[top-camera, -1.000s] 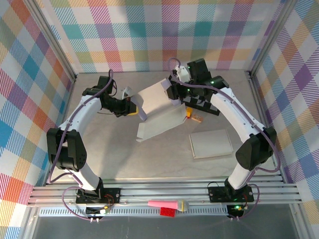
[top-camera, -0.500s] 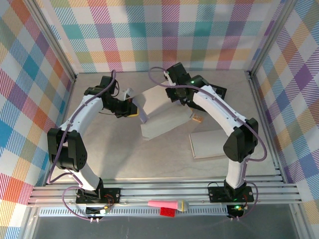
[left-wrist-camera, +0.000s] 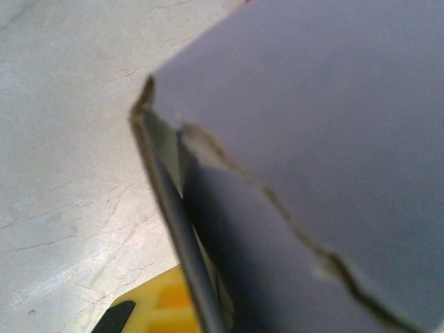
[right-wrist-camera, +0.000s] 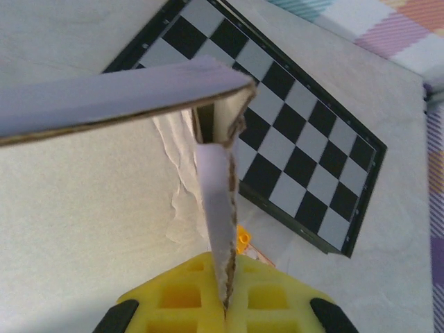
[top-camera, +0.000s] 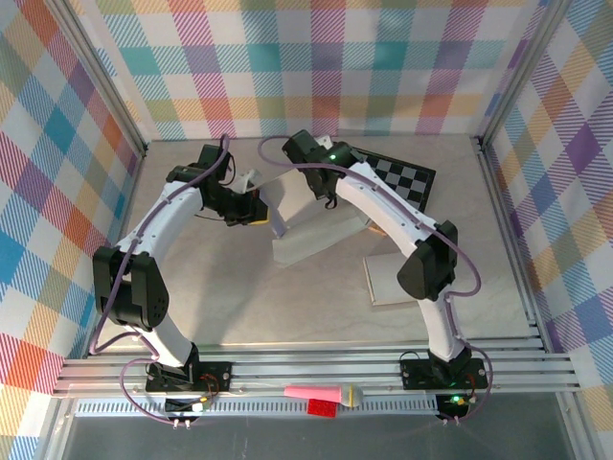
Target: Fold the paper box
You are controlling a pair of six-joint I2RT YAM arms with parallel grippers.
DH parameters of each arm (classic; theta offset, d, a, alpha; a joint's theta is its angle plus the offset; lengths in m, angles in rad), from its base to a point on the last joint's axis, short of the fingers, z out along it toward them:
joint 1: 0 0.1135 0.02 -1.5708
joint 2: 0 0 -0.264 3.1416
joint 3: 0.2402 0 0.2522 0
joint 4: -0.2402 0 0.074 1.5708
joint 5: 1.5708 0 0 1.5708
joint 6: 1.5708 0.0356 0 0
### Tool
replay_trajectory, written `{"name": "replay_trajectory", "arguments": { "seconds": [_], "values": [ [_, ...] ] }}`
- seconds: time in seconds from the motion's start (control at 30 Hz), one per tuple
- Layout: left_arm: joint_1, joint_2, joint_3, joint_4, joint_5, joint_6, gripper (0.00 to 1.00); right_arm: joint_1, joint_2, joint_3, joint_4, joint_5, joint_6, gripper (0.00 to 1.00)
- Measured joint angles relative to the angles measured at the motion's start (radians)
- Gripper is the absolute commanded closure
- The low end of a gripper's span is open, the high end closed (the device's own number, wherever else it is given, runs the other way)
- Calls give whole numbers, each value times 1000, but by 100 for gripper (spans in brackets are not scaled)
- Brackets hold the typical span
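There, the right gripper (right-wrist-camera: 225, 305) swings across and clamps onto a flap of the box (top-camera: 316, 235) mid-table, left gripper (top-camera: 253, 207) apparently still pinching the opposite edge, so both sides look held for folding.

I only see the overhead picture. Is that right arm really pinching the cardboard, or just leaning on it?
Observer: Pinching. Its wrist camera shows a flap of the box going edge-on between the yellow pads of the right end effector.
Operator: And the left one?
Observer: The left end effector is shut on a box corner; up close that edge looks rough and frayed.
Operator: Anything hidden under the arm?
Observer: A small orange piece lies on the table by the checkerboard.
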Motion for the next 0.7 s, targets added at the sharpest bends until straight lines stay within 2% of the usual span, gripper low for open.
{"name": "replay_trajectory", "arguments": {
  "seconds": [0.3,0.5,0.7],
  "values": [
    [-7,13,0,3,-1,-22,100,34,108,170,-170,104,113,100],
    [-11,13,0,0,-6,-25,100,32,117,178,-188,87,121,100],
    [-13,13,0,0,-7,-25,100,-6,104,162,-166,-1,107,88]
  ]
}}
